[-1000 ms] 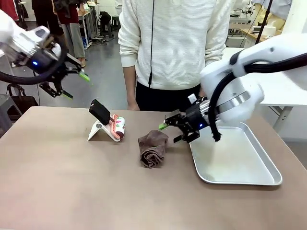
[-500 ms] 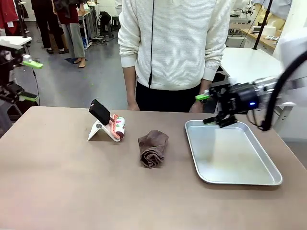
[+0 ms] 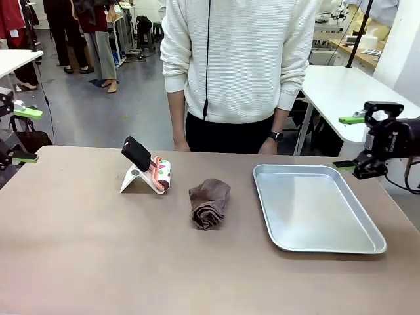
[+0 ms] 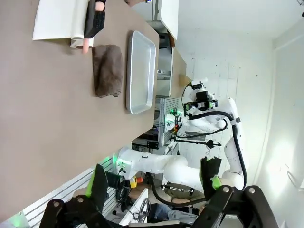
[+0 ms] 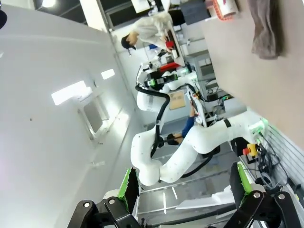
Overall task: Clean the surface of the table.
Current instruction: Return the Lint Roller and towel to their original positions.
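Left gripper (image 3: 18,135) at the left edge of the front view, raised off the table's left end, jaws spread wide, nothing between the green pads. Same spread in the left wrist view (image 4: 154,190), both fingers apart over empty air. Right gripper (image 3: 351,143) at the right edge of the front view, just past the far right corner of the table, jaws wide apart too, gripping nothing. In the right wrist view (image 5: 185,187), fingers parted, pointed mostly at ceiling and wall.

Between the two, the table (image 3: 98,249): broad tan-brown top, matte. On its right half, a metal tray (image 3: 315,241), shallow and bare inside, near the right gripper but not touching it. Left of the tray, near the middle, a crumpled brown cloth (image 3: 209,203), lying apart from the tray. Further left, a small white stand (image 3: 134,179) bearing a black block (image 3: 137,153), with a patterned roll (image 3: 161,175) touching its right side. Beyond the far edge, a person in a white sweater (image 3: 239,59), standing, hands down at the sides.
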`<control>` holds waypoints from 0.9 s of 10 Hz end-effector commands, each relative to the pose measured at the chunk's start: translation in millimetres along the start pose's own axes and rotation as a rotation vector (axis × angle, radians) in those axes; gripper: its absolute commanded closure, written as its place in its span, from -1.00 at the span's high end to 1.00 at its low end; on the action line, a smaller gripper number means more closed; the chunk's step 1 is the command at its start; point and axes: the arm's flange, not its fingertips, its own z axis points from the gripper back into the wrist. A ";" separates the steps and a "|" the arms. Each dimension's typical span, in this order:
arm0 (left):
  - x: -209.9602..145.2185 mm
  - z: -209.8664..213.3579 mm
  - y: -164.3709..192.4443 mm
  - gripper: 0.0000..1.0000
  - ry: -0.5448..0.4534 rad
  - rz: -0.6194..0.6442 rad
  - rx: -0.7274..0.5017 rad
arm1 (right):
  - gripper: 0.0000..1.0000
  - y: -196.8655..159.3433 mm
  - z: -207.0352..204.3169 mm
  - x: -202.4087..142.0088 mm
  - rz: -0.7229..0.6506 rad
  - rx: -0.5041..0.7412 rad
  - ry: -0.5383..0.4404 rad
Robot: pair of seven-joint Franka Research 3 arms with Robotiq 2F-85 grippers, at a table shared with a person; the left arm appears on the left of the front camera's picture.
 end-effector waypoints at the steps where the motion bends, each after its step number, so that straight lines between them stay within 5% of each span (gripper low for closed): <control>1: 8.0 -13.6 -4.1 1.00 -0.026 -0.012 -0.082 | 1.00 7.3 -3.8 4.0 0.016 0.000 -0.015; 2: 0.0 0.0 0.0 1.00 0.000 0.000 0.000 | 1.00 7.3 -3.8 4.0 0.016 0.000 -0.015; 9: 0.0 0.0 0.0 1.00 0.000 0.000 0.000 | 1.00 7.3 -3.8 4.0 0.016 0.000 -0.015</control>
